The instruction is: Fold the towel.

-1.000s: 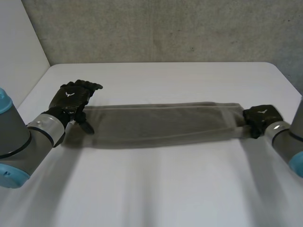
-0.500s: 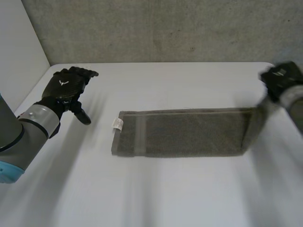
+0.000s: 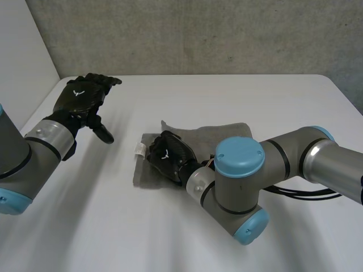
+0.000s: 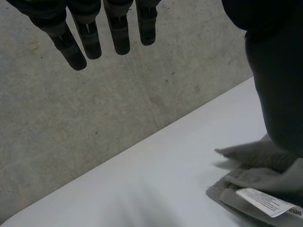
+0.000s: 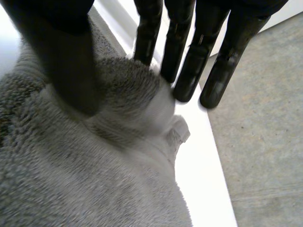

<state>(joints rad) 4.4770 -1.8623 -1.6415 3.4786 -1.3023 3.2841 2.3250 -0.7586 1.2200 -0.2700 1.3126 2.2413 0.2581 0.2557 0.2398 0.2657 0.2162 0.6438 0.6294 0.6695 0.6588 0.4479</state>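
Observation:
The grey towel (image 3: 227, 133) lies doubled over on the white table, its white label (image 3: 140, 149) sticking out at the left end. My right hand (image 3: 169, 156) rests on that left end, its arm reaching across the towel. In the right wrist view its fingers (image 5: 189, 52) are straight and stand apart from the thumb (image 5: 66, 61), with a hump of towel (image 5: 94, 179) between them. My left hand (image 3: 85, 99) hovers left of the towel, open and holding nothing. Its straight fingers (image 4: 118, 28) hang over bare table, with the towel (image 4: 265, 156) and its label (image 4: 267, 203) beyond the thumb.
The white table (image 3: 227, 90) runs back to a grey concrete wall (image 3: 198, 34). My right arm's big wrist joint (image 3: 238, 187) sits low over the table just in front of the towel.
My right hand has carried the towel's right end across onto the left end, doubling it, and its fingers have spread. My left hand let go earlier and stays raised at the left.

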